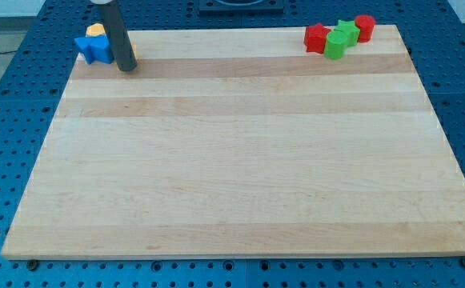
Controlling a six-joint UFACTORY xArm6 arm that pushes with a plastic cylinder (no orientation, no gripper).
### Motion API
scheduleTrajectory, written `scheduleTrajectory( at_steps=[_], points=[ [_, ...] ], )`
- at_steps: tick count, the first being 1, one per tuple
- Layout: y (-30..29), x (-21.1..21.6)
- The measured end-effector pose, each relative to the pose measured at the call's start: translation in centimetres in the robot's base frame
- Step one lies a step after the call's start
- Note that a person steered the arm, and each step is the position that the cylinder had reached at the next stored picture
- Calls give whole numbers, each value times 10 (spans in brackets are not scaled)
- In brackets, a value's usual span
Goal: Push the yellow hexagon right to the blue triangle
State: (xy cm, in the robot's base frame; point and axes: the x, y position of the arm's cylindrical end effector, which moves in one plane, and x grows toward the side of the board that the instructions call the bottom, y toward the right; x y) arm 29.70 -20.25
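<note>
Hexagon [96,30] touches blue block [94,48], board [240,160] corner; tip [126,69] just right. No gripper. Risk: overpush, off edge.

Two red blocks [317,37] [365,26], two green [346,30] [334,45], two blue [94,49], two yellow [96,30] [133,52].

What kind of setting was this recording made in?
Probably a robotics lab bench: a wooden board lies on a blue perforated table, with small coloured blocks such as the blue block beside my tip.
</note>
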Motion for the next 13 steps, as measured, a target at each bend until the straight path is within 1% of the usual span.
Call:
scheduleTrajectory(
  at_steps=[1,2,3,4,6,7,8,11,12,13],
  points=[
    [-16,38],
    [-71,24],
    [-101,-7],
    [-103,-11],
    [-102,-90],
    [-101,-106],
    [-100,-106],
    [-74,-106],
    [-36,-104],
    [34,-78]
  ],
)
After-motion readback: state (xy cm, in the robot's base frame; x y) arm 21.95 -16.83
